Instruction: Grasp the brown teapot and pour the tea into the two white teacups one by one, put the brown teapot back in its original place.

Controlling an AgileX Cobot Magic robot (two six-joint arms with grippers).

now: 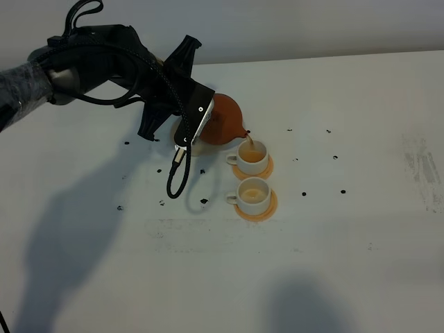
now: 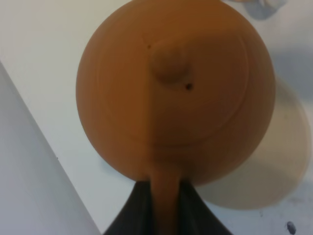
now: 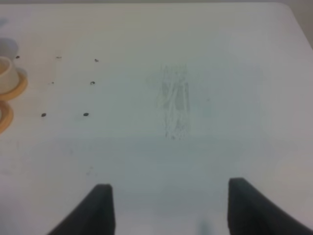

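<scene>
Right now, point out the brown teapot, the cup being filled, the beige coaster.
brown teapot [image 1: 225, 123], exterior high view, tilted body.
cup being filled [image 1: 253, 165], exterior high view, front wall.
beige coaster [image 2: 293, 147], left wrist view, bare face.

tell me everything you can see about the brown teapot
The round, squat reddish-brown clay-looking teapot has a knobbed lid with a small dark dot. The left gripper is shut on its loop handle, holding it tilted, spout down over the farther small white teacup, tea streaming in. A flat round beige coaster shows beneath it.

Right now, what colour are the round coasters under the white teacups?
Orange; the round coasters show best from exterior high.
</scene>
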